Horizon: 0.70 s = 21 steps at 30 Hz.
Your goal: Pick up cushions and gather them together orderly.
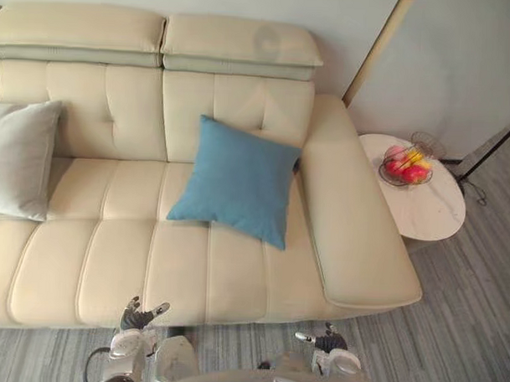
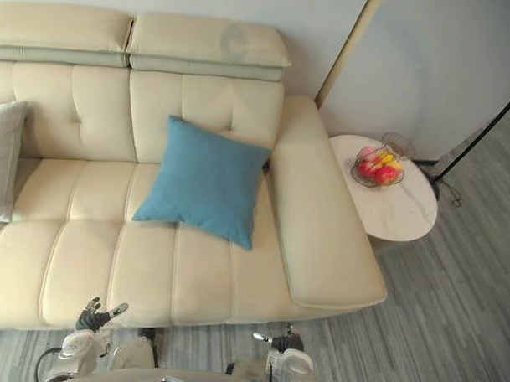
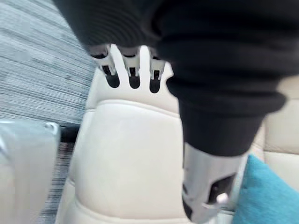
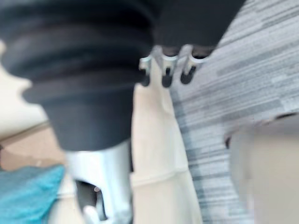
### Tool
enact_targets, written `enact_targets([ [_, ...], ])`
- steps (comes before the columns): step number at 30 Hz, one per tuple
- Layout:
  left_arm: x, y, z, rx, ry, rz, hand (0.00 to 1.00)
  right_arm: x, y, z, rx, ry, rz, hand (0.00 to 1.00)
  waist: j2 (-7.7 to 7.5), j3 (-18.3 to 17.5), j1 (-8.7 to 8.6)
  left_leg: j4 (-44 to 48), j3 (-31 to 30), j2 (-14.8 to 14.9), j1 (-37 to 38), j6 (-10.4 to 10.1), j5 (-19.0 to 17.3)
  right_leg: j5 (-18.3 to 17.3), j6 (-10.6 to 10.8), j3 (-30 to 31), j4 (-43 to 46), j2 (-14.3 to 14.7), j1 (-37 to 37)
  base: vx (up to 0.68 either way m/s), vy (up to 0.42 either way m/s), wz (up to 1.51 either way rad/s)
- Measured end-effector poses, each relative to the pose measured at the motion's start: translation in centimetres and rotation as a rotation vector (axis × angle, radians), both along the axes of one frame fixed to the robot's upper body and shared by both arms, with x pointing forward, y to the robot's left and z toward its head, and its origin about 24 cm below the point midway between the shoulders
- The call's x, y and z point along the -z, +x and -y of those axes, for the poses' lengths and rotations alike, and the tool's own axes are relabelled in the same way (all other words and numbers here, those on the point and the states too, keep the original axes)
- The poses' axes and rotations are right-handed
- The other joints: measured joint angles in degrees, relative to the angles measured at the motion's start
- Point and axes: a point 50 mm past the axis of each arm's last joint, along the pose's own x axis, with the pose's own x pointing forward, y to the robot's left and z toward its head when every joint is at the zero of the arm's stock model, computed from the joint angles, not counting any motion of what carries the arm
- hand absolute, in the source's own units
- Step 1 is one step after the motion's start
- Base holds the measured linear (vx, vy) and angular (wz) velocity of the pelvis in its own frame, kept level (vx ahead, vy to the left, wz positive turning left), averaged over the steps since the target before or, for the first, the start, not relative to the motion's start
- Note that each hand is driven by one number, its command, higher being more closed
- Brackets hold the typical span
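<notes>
My left hand (image 1: pixel 138 320) and right hand (image 1: pixel 329 338) hang relaxed, empty. Blue cushion (image 1: pixel 236 180), square woven fabric, leans against sofa (image 1: pixel 110 261), tufted cream leather; grey cushion (image 1: pixel 20 158) sits well apart.

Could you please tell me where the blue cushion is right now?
In the eye views the blue cushion leans on the sofa backrest at the seat's right side, next to the armrest, far from the grey cushion at the left end.
</notes>
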Motion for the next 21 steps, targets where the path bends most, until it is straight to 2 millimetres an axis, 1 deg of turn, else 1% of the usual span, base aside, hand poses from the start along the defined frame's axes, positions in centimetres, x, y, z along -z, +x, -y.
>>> enact_targets([
  [1, 0.0, 0.4, 0.4, 0.0, -0.009, 0.004, 0.0, -0.4, 0.9, 0.2, -0.008, -0.01, 0.019, 0.0, 0.75, 0.7, 0.22, 0.2, -0.2, 0.7, -1.1, 0.1, 0.7, 0.3, 0.5, -0.5, -1.9, 0.7, -0.2, -0.18, -0.107, -0.03],
  [2, 0.1, 0.5, 1.0, 0.01, -0.022, 0.006, 0.0, -1.0, 2.0, 0.5, -0.023, -0.026, 0.052, 0.0, 2.96, 2.0, 0.47, -0.5, -0.3, 1.9, -1.4, 0.3, 1.7, 1.5, -0.3, -0.9, -3.2, 2.1, -0.2, -0.32, -0.107, -0.09],
  [3, 0.2, 0.4, 1.8, 0.023, -0.039, 0.0, 0.0, -1.3, 2.5, 0.6, -0.029, -0.039, 0.069, 0.0, 4.98, 3.1, 0.59, -2.0, -0.3, 2.7, -1.0, -0.1, 2.3, 2.1, -0.8, -1.4, -2.9, 2.9, -0.5, -0.36, -0.09, 0.13],
  [4, 0.4, 0.2, 2.6, 0.031, -0.058, -0.008, 0.0, -1.3, 2.5, 0.7, -0.019, -0.052, 0.069, 0.0, 5.98, 3.3, 0.45, -3.8, 0.4, 2.6, -0.4, -0.5, 1.7, 2.0, -1.0, -2.0, -1.4, 3.0, -1.6, -0.37, -0.098, 0.27],
  [5, 0.5, 0.1, 3.0, 0.041, -0.061, -0.011, 0.0, -1.3, 2.2, 0.7, -0.015, -0.052, 0.066, 0.0, 6.15, 3.2, 0.39, -4.2, 1.4, 2.6, -0.5, -1.5, -0.3, 2.2, -1.5, -2.3, -1.0, 2.2, -2.1, -0.24, -0.057, 0.31],
  [6, 0.7, -0.2, 3.4, 0.044, -0.069, -0.019, 0.0, -1.1, 1.8, 0.7, -0.01, -0.052, 0.061, 0.0, 5.13, 3.7, 0.28, -3.9, 2.5, 2.4, -0.6, -2.1, -1.8, 2.3, -2.5, -2.8, -1.3, 1.2, -2.2, -0.18, -0.001, 0.19],
  [7, 0.7, -0.3, 3.3, 0.037, -0.07, -0.018, 0.0, -1.0, 1.4, 0.7, 0.0, -0.052, 0.051, 0.0, 5.24, 3.6, 0.12, -1.0, 2.6, 2.0, -0.6, -1.4, -1.6, 2.8, -2.9, -3.1, -1.3, 0.5, -2.4, -0.1, 0.027, 0.15],
  [8, 0.7, -0.3, 3.3, 0.039, -0.07, -0.021, 0.0, -1.0, 1.4, 0.6, 0.002, -0.053, 0.051, 0.0, 5.28, 3.6, -0.09, 1.4, 2.4, 1.6, -0.4, -1.2, -1.6, 2.9, -2.9, -3.4, -1.2, 0.0, -2.4, -0.13, 0.06, 0.17],
  [9, 0.7, -0.2, 3.6, 0.042, -0.077, -0.02, 0.0, -0.6, 0.3, 1.1, 0.017, -0.06, 0.023, 0.0, 4.99, 3.5, -0.93, 9.4, 1.1, -0.3, 1.5, 0.3, -7.8, 3.3, -2.3, -3.0, -1.1, -1.3, -2.4, -0.1, 0.059, 0.12],
  [10, 0.7, -0.2, 3.6, 0.043, -0.077, -0.019, 0.0, -0.5, 0.1, 1.1, 0.02, -0.059, 0.018, 0.0, 4.96, 3.5, -0.99, 10.1, 0.9, -0.5, 1.9, 0.0, -9.2, 3.6, -2.1, -2.8, -1.1, -1.5, -2.4, -0.09, 0.074, 0.04],
  [11, 0.6, 0.0, 3.6, 0.044, -0.078, -0.016, 0.0, -0.4, 0.0, 1.0, 0.022, -0.056, 0.013, 0.0, 4.93, 3.5, -1.08, 10.9, 0.9, -0.6, 1.8, -0.2, -9.8, 3.8, -1.9, -2.5, -1.1, -1.7, -2.5, -0.04, 0.051, -0.2],
  [12, 0.6, 0.0, 3.5, 0.038, -0.078, -0.013, 0.0, -0.3, -0.4, 1.1, 0.037, -0.052, 0.006, 0.0, 5.19, 3.4, -0.91, 12.9, 0.9, -0.7, 1.6, 0.1, -11.0, 4.3, -1.5, -1.7, -1.1, -2.0, -2.6, -0.05, 0.137, -0.5],
  [13, 0.7, -0.2, 3.5, 0.037, -0.083, -0.022, 0.0, -0.2, -0.8, 1.3, 0.064, -0.046, -0.002, 0.0, 4.96, 3.1, -0.87, 15.9, 0.2, -0.9, 1.7, 0.4, -13.8, 4.9, -0.2, 0.0, -1.1, -2.0, -2.5, -0.05, 0.182, -0.63],
  [14, 1.0, -0.9, 3.6, 0.034, -0.089, -0.039, 0.0, -0.1, -1.0, 1.4, 0.084, -0.04, -0.006, 0.0, 5.0, 2.5, -1.59, 15.2, 1.3, -1.6, 2.6, 0.8, -14.6, 5.3, 0.5, 1.5, -1.5, -2.0, -2.3, -0.06, 0.199, -0.55],
  [15, 1.1, -1.2, 3.5, 0.033, -0.087, -0.051, 0.0, 0.1, -1.4, 1.2, 0.098, -0.026, -0.014, 0.0, 4.41, 1.4, -2.14, 13.7, 2.0, -2.3, 3.0, 0.4, -14.8, 5.8, 1.0, 2.0, -2.8, -2.4, -2.2, -0.01, 0.203, -0.37],
  [16, 1.2, -1.7, 3.2, 0.031, -0.082, -0.067, 0.0, 0.5, -2.0, 0.8, 0.12, -0.004, -0.032, 0.0, 3.58, -0.5, -2.7, 10.1, 3.4, -3.6, 4.0, 0.7, -14.3, 7.8, 1.5, 3.1, -6.1, -2.9, -2.1, 0.0, 0.137, -0.29],
  [17, 1.3, -1.8, 3.2, 0.031, -0.082, -0.071, 0.0, 0.6, -2.2, 0.7, 0.127, 0.002, -0.039, 0.0, 3.52, -0.8, -2.74, 8.9, 3.9, -3.9, 4.4, 0.7, -14.2, 8.5, 1.2, 3.4, -7.5, -2.9, -1.9, 0.04, 0.187, -0.41],
  [18, 1.3, -2.0, 3.0, 0.031, -0.079, -0.079, 0.0, 0.9, -2.7, 0.6, 0.141, 0.014, -0.06, 0.0, 2.46, -1.6, -2.73, 7.0, 4.1, -4.9, 5.4, 0.7, -14.2, 10.3, 1.0, 3.8, -10.6, -3.1, -0.9, 0.04, 0.132, -0.34],
  [19, 1.4, -2.1, 2.9, 0.035, -0.077, -0.093, 0.0, 1.2, -3.2, 0.6, 0.17, 0.029, -0.08, 0.0, 2.65, -1.5, -2.95, 5.9, 3.8, -5.7, 6.1, 0.7, -14.2, 11.9, 1.1, 4.4, -13.4, -3.1, 0.3, 0.05, 0.148, -0.27],
  [21, 1.6, -2.3, 2.7, 0.036, -0.074, -0.111, 0.0, 1.4, -3.8, 0.8, 0.193, 0.038, -0.103, 0.0, 2.01, -1.9, -3.38, 4.9, 3.5, -6.4, 7.3, 0.7, -14.2, 13.3, 0.8, 4.6, -16.2, -3.0, 2.2, 0.06, 0.075, -0.13],
])
